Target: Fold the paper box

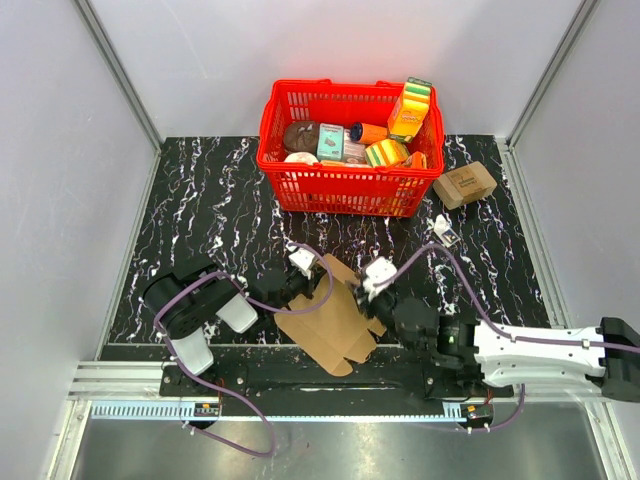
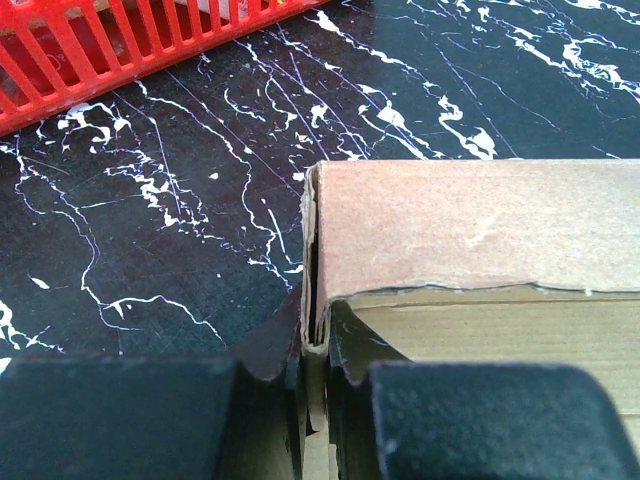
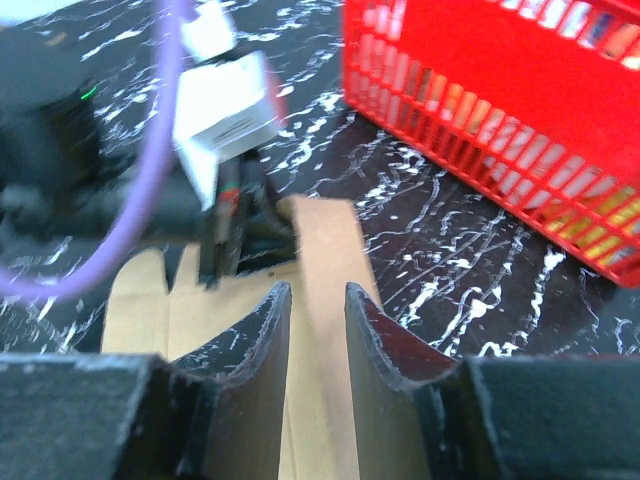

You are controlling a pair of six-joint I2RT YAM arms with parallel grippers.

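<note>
The paper box (image 1: 330,322) is a flat brown die-cut cardboard sheet with flaps, lying near the table's front edge between both arms. My left gripper (image 1: 292,293) is at its left side. In the left wrist view it (image 2: 316,328) is shut on a folded-up edge of the paper box (image 2: 470,225), with the cardboard pinched between the jaws. My right gripper (image 1: 367,300) is at the box's right side. In the right wrist view it (image 3: 316,292) has its jaws a little apart, with a raised cardboard flap (image 3: 325,235) just ahead of and between them, blurred.
A red basket (image 1: 345,190) full of groceries stands at the back centre and shows in both wrist views (image 2: 120,50) (image 3: 470,60). A small brown carton (image 1: 465,185) lies to the right of it. A small white object (image 1: 445,232) lies in front of the carton.
</note>
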